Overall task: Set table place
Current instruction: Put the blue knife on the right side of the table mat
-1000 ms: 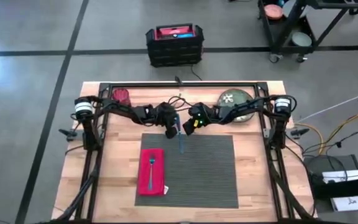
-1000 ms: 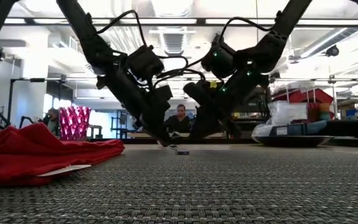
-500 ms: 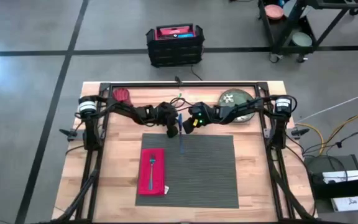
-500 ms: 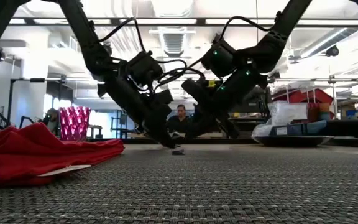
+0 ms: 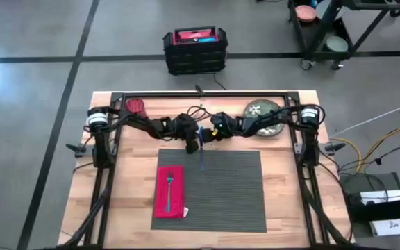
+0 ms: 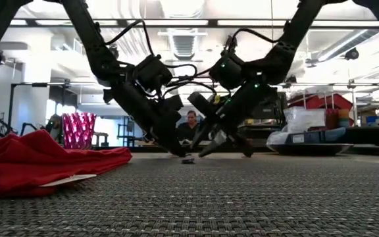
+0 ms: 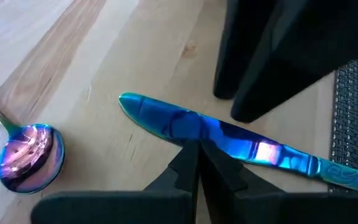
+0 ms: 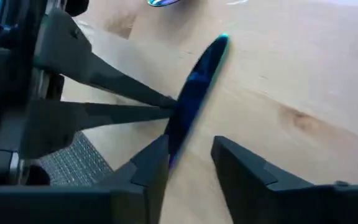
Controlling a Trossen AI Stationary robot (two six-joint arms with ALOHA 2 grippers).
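- Ribbed dark grey placemat (image 5: 214, 187) lies centred on the pale wood tabletop (image 5: 283, 201).
- Left gripper (image 7: 197, 144) pinches an iridescent blue knife (image 7: 229, 140) at the mat's far edge.
- Right gripper (image 8: 188, 155), fingers spread, straddles the blade.
- Glossy spoon (image 7: 30, 155) nearby.

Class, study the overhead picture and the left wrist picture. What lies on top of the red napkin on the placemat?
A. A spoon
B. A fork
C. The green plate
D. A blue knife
B. In the high view a fork lies along the red napkin at the left side of the placemat, while the blue knife sits at the mat's far edge by both grippers and the spoon rests on bare wood.
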